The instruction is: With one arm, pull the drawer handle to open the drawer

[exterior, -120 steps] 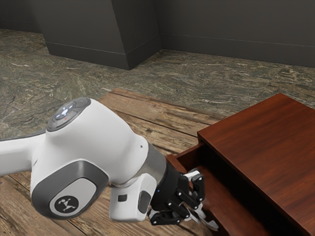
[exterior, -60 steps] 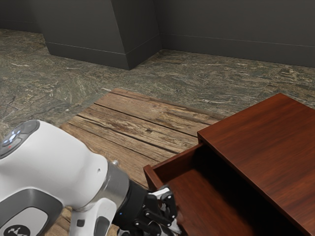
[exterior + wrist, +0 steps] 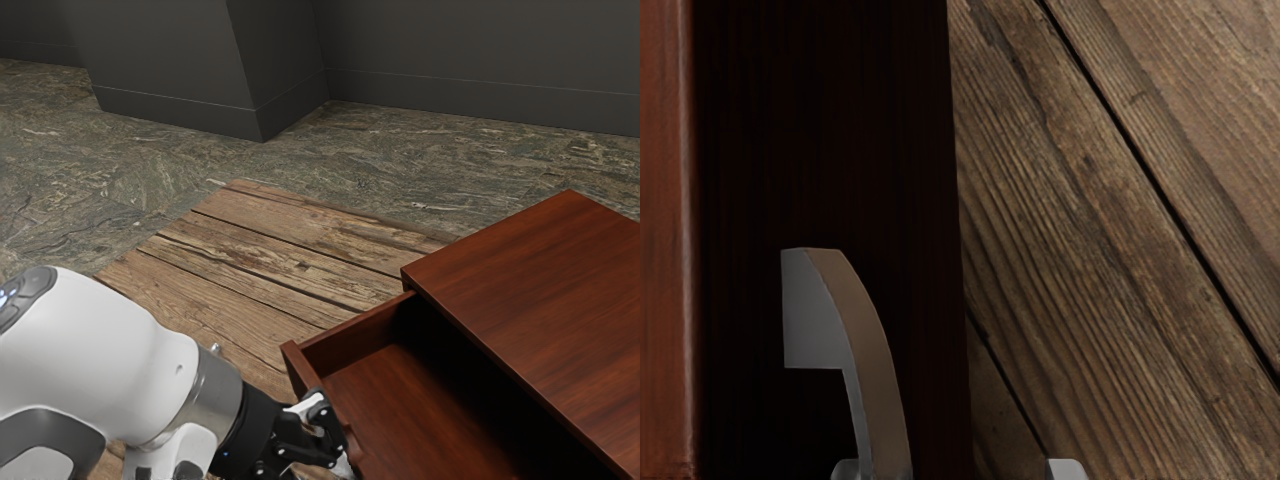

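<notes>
Gripper sits at six o'clock in the exterior view, at the drawer's handle; its grip I cannot tell. Drawer juts from the cabinet toward eight o'clock.

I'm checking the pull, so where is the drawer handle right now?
In the wrist view the grey curved drawer handle stands out from the dark drawer front, close under the gripper, with the wooden planks alongside.

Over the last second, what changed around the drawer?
The drawer slid further out of the cabinet, toward the exterior view's left, with the gripper at its handle; the arm drew back the same way. The cabinet and wooden table stayed put.
</notes>
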`<action>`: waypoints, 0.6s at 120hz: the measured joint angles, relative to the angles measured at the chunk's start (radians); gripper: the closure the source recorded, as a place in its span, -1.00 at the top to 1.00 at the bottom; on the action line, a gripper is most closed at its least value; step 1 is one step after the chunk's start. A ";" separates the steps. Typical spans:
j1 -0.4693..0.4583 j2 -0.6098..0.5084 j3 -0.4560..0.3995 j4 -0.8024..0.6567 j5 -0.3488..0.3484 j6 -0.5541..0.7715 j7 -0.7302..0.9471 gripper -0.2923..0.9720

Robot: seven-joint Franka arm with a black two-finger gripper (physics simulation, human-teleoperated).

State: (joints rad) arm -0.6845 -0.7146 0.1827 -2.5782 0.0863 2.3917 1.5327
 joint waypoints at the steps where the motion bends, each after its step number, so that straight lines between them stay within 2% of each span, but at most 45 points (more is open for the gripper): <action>1: 0.000 0.000 0.000 0.000 0.000 0.000 0.000 -0.34; 50: 0.005 -0.016 -0.032 0.055 -0.003 -0.020 0.000 -0.16; 60: 0.009 -0.009 -0.046 0.159 -0.004 -0.092 -0.001 -0.13; 72: 0.044 0.041 -0.044 0.377 -0.004 -0.276 -0.006 -0.01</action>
State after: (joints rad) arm -0.6408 -0.6739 0.1392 -2.2008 0.0827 2.1153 1.5271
